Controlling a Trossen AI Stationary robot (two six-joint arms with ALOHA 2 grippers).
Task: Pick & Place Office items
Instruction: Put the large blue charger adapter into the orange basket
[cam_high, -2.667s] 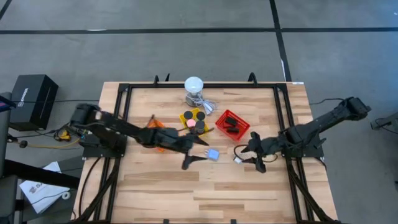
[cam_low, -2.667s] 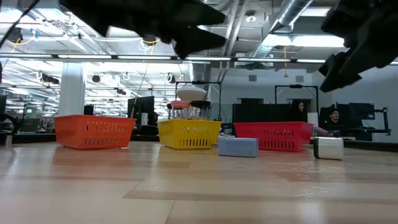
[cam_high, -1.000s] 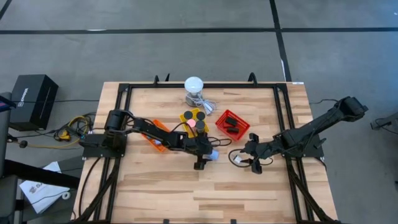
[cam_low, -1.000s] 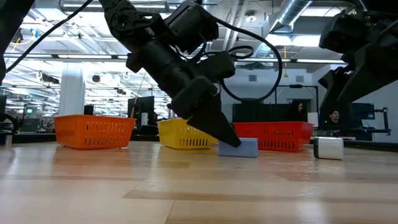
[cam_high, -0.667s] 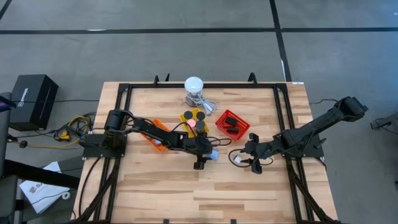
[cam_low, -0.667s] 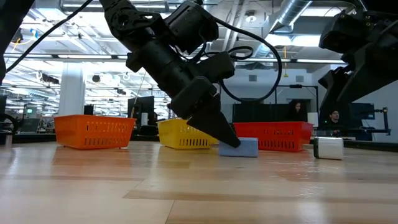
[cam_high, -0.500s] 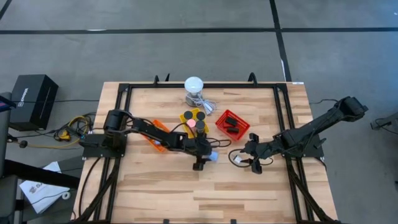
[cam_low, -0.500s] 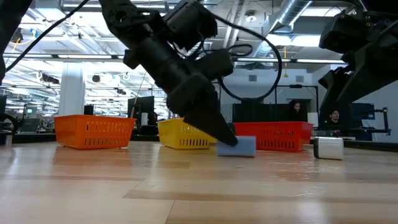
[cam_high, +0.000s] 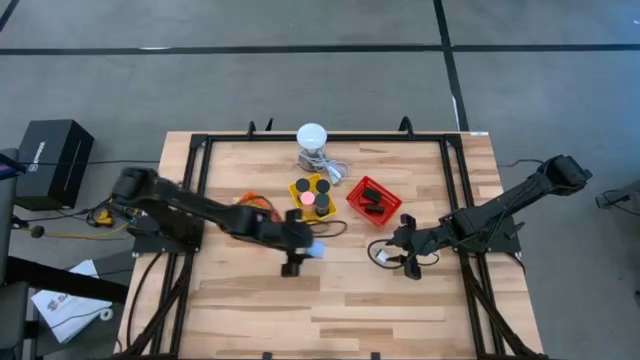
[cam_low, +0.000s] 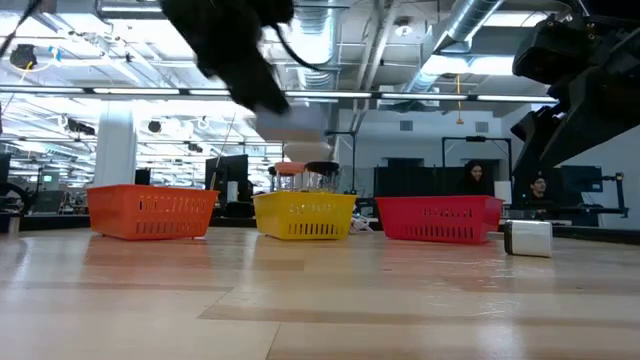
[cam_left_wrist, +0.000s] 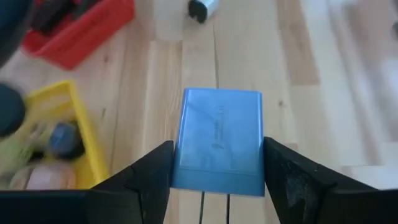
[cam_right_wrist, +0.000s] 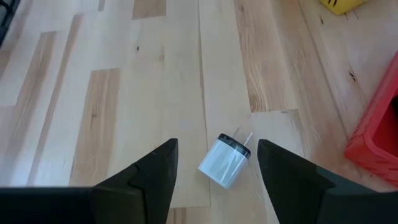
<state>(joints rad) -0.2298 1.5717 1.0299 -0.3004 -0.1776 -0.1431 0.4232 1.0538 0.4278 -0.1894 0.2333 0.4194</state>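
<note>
Your left pincer (cam_high: 303, 250) is gripping the light-blue block (cam_left_wrist: 217, 138) at frame centre; yellow basket (cam_high: 312, 191) is holding discs, apparently black and pink; right pincer (cam_right_wrist: 214, 163) is gaping empty.

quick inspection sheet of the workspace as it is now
surface: wooden table, black frame.
job's things: light-blue block held off the table; small white plug adapter lying on the table; black discs and pink disc in yellow basket; black bars in red basket.
clutter: white round-topped device.
grippers: left gripper shut on the block; right gripper open over the plug adapter.
cables: grey cable by the device.
surroundings: orange basket; people seated beyond the table.
</note>
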